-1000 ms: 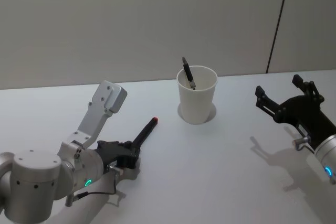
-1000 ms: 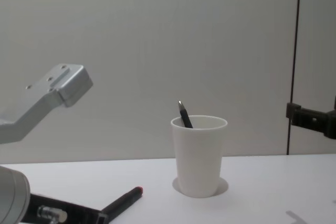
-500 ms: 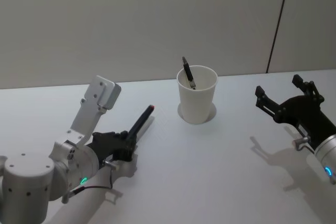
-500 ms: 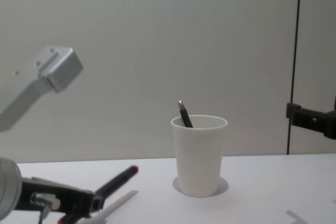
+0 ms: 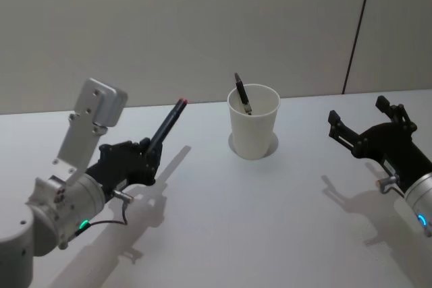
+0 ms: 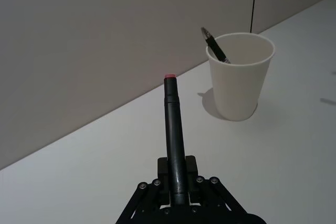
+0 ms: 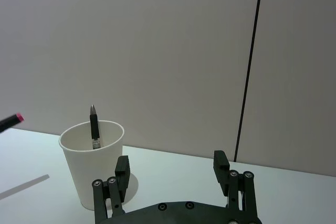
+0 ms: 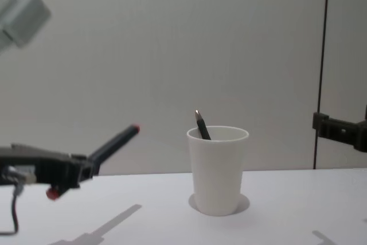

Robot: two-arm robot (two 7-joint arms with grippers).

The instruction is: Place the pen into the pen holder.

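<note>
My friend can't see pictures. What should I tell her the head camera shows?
The left gripper holds a black pen with a red tip, tilted up toward a white paper cup that stands on the table with another pen already inside. The right gripper hangs open at the right, away from the cup.

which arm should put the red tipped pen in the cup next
Left. The left pincer holds the red-tipped pen, lifted off the table beside the white cup. The right pincer is open and empty, on the cup's other side.
</note>
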